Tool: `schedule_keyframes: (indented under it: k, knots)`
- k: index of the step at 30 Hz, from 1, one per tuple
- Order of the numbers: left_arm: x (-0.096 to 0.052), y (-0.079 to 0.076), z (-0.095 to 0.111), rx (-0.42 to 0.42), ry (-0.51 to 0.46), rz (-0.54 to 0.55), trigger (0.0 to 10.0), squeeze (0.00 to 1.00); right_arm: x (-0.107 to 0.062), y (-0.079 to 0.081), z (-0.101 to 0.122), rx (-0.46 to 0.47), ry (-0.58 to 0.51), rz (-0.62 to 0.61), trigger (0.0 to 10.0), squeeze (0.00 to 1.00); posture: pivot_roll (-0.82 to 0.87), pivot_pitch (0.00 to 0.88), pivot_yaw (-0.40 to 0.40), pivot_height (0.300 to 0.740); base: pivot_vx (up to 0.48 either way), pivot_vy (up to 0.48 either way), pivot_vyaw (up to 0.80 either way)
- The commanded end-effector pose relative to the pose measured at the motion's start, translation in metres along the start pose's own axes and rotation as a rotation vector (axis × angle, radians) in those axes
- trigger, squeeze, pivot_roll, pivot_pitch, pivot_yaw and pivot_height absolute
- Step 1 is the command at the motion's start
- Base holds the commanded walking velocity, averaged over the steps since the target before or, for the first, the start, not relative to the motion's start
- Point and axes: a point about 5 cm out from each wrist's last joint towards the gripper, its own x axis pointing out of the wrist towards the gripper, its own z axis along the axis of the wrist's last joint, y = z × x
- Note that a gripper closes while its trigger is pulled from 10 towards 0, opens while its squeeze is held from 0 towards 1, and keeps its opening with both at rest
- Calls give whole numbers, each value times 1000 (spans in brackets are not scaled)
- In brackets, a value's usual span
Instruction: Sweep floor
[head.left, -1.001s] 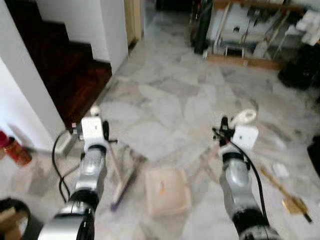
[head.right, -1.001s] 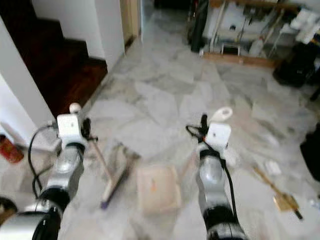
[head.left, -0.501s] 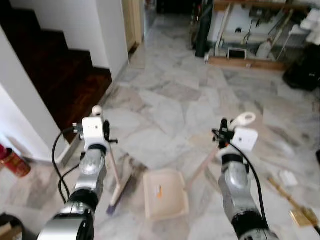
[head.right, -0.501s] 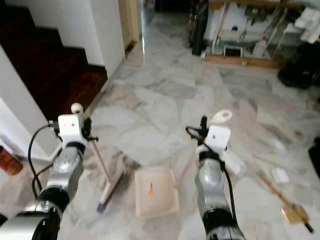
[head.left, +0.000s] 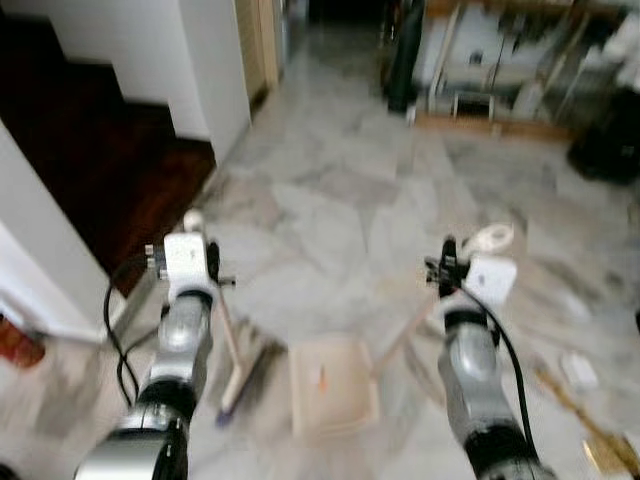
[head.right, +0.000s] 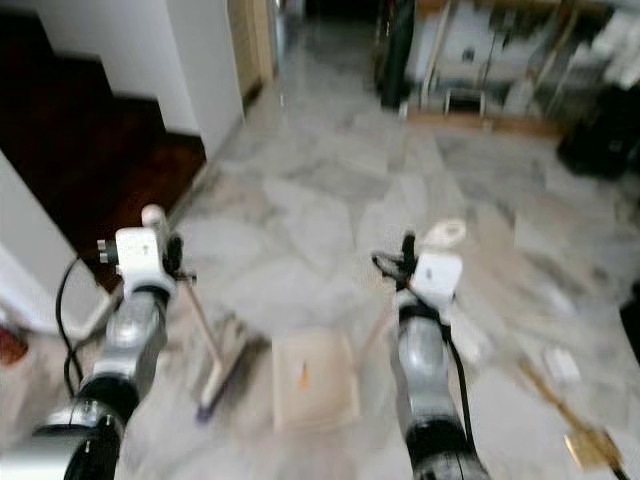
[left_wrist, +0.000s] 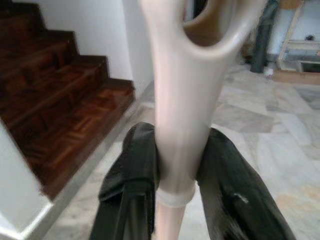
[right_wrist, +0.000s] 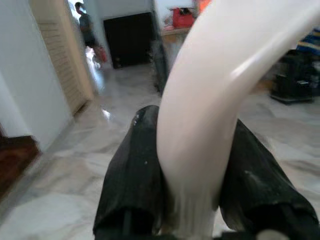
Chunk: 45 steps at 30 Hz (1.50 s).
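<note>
My left gripper (left_wrist: 177, 172) is shut on the cream handle of a broom (head.left: 228, 340); its brush head (head.left: 240, 382) rests on the marble floor just left of the dustpan. My right gripper (right_wrist: 192, 190) is shut on the white looped handle (head.left: 490, 238) of a beige dustpan (head.left: 330, 385), which lies flat on the floor between the two arms. A small orange scrap (head.left: 322, 377) sits inside the dustpan. Both wrists are held up at about the same height, the left arm (head.left: 180, 340) on the left, the right arm (head.left: 465, 360) on the right.
Dark wooden stairs (head.left: 90, 160) and a white wall corner (head.left: 215, 70) lie to the left. Shelving and clutter (head.left: 500, 70) stand at the far end. Small white litter (head.left: 578, 370) and a wooden stick (head.left: 580, 410) lie on the floor at right. A person (right_wrist: 86, 25) stands far off.
The camera has moved, and the view is blurred now. Broom and dustpan stay in the same grip and about the same place between the arms.
</note>
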Motion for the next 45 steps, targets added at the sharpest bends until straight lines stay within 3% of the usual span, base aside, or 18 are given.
schedule_keyframes:
  k: [1,45]
  knots:
    - [6,4,14,6,-58,5,10000,0,9,7,17,2,-77,20,10000,0,-15,0,18,740,356,0,0]
    - [6,3,15,18,-66,1,10000,0,9,9,16,7,-70,20,10000,0,-8,0,15,740,352,0,0]
